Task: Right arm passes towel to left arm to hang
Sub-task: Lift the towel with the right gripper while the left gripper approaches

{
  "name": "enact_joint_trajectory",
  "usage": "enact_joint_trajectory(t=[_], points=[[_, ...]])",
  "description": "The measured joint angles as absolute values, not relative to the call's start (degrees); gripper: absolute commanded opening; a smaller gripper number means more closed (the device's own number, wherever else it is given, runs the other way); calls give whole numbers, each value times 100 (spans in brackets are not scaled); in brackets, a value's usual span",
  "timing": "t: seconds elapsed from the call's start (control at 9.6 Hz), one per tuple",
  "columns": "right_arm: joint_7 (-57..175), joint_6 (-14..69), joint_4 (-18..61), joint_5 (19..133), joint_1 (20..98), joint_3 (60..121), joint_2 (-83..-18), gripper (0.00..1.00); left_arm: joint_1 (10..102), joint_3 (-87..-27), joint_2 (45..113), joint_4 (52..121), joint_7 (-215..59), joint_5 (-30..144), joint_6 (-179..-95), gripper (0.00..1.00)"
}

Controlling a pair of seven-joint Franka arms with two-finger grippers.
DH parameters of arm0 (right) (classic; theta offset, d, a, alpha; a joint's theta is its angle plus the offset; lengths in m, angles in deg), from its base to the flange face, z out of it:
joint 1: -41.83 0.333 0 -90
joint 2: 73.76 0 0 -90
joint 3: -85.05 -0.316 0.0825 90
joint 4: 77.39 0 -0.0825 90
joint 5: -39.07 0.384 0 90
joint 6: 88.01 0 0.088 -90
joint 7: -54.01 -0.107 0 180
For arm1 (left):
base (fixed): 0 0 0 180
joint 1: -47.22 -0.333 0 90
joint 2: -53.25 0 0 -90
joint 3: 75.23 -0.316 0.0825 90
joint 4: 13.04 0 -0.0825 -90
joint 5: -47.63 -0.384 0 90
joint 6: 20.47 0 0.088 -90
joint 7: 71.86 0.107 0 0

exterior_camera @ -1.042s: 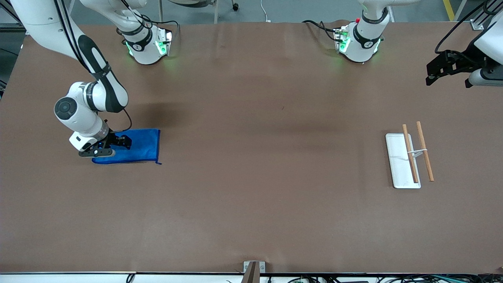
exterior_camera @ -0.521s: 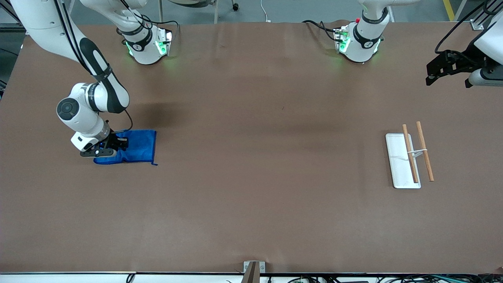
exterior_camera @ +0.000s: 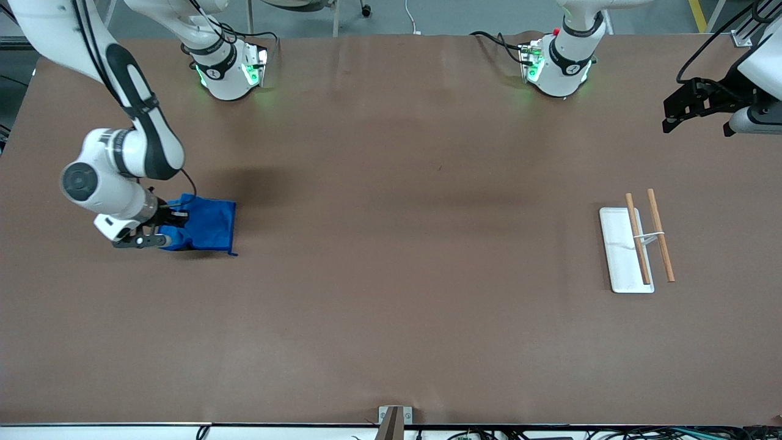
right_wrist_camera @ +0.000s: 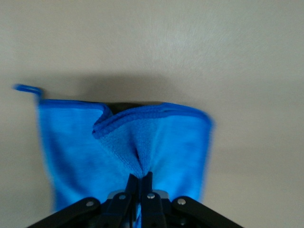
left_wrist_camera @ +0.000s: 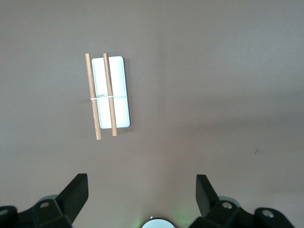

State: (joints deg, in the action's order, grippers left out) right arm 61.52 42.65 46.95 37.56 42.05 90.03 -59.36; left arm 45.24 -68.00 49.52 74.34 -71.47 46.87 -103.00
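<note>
The bright blue towel (exterior_camera: 204, 224) hangs bunched at the right arm's end of the table, its free end trailing on the brown cover. My right gripper (exterior_camera: 173, 222) is shut on a pinched fold of the towel (right_wrist_camera: 142, 142), with the small corner loop (right_wrist_camera: 26, 89) sticking out at one corner. My left gripper (exterior_camera: 672, 116) waits high over the left arm's end of the table, open, with nothing between its fingers (left_wrist_camera: 76, 194). It looks down on the rack.
A white tray base (exterior_camera: 618, 250) carrying two wooden rods (exterior_camera: 661, 235) joined by a white band lies toward the left arm's end of the table. The two arm bases (exterior_camera: 226, 70) stand along the table's edge farthest from the front camera.
My right gripper has shut on the towel and raised it a little, so the cloth has bunched and lifted. The left arm has not moved.
</note>
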Motion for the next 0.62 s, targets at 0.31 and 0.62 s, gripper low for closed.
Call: enact_joint_trajectory(t=[0.31,0.62], points=[[5641,3175,3904,3772,4226,8463,-6347,0,4525,-6795,4953,7435,-7142,4699,-10289,100],[4854,3083,3498,4209,4279,7414,-6364,0,4557,-6767,5276,7607,-7131,5832,-10514,100]])
